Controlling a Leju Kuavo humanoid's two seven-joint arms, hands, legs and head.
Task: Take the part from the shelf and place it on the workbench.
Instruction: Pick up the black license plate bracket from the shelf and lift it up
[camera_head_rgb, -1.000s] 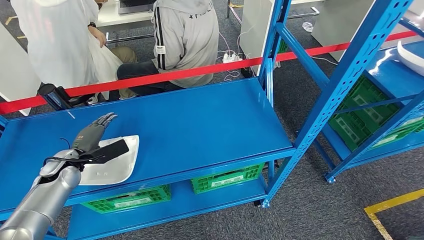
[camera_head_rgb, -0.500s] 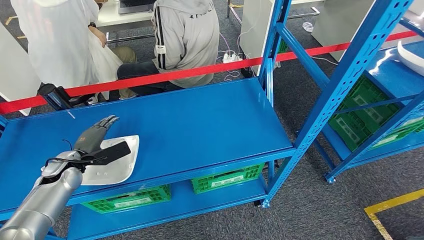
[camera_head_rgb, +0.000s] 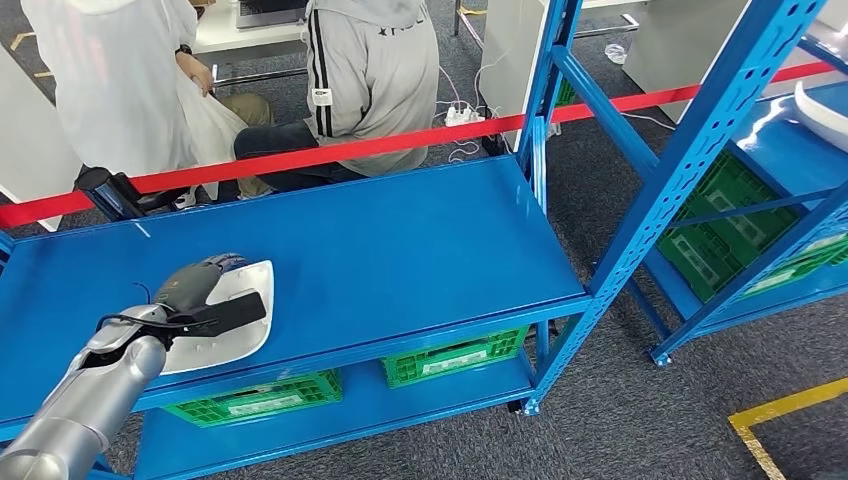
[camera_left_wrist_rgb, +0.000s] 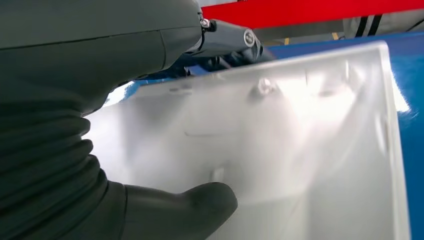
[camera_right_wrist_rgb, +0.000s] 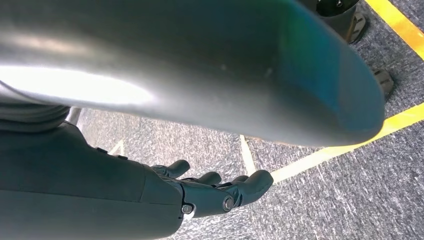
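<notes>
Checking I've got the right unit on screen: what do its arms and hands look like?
The left arm is smooth silver metal with a thin black cable looping at the wrist. The left hand is dark grey with darker fingers and a grey ribbed wrist cover. The right hand is the same dark grey, with small silver pins.

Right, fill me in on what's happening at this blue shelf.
The robot's left hand is curled over the far edge of a white plastic part lying flat on the blue shelf, thumb above the upper face, so it looks to be gripping it. The part is not lifted yet. The right hand hangs over the carpeted floor, holding nothing. Two people are busy behind the red barrier tape.
</notes>
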